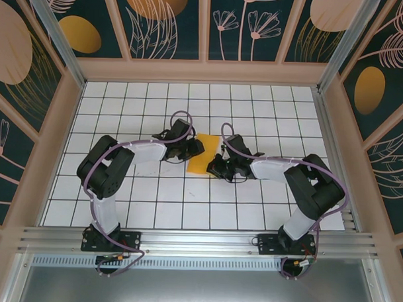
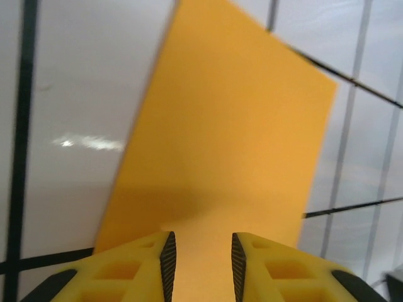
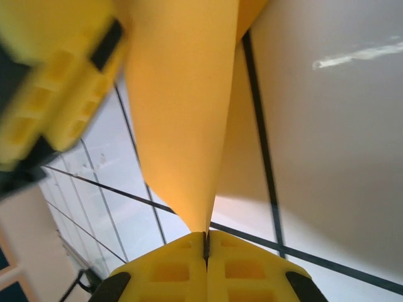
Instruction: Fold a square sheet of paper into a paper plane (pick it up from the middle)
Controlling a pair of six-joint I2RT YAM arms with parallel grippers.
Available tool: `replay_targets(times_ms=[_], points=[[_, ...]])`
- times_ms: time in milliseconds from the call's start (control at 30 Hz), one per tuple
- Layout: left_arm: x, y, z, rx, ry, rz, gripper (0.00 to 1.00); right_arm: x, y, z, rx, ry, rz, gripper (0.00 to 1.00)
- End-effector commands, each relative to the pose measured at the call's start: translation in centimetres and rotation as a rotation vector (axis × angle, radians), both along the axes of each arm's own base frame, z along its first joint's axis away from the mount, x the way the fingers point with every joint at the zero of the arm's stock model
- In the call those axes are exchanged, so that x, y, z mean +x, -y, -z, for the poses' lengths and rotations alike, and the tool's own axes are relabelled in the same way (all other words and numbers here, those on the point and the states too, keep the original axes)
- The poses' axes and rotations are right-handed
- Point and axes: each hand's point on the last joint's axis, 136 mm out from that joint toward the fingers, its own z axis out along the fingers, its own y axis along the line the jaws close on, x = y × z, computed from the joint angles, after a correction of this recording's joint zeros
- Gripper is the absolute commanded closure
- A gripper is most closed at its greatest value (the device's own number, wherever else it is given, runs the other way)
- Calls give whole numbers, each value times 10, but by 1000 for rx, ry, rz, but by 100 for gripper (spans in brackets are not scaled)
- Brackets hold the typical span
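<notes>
At paper [image 1: 201,154] edge, right tool [image 3: 206,238]

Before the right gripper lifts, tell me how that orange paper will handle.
Probably floppy: the paper curves up in a soft arc where the right gripper pinches it. Likely very light, since that small pinch holds it raised. It may slide on the glossy table, so lift slowly.

Bright, even overhead light; crisp from above, softer up close.
At the left wrist we see a white glare streak on the floor [image 2: 69,94] left of the sheet of paper [image 2: 233,145] and a soft shadow across its near end; at the right wrist, glare right of it and heavy blur left of it.
</notes>
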Motion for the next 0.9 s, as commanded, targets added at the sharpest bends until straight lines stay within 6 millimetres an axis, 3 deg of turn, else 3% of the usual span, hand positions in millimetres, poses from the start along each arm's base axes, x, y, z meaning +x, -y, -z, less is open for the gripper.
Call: replay_targets(times_ms=[0,267,533,867], points=[[14,10,-31,-85,87,53,65,-6,5,-7,-21,4,-71,100],[20,14,-8,-54,35,100,68,-14,11,-5,-31,-24,-108,100],[16,-2,21,74,-15,91,72,4,2,-19,30,10,-76,100],[12,-8,32,109,-33,99,72,27,-17,-37,105,56,-82,100]])
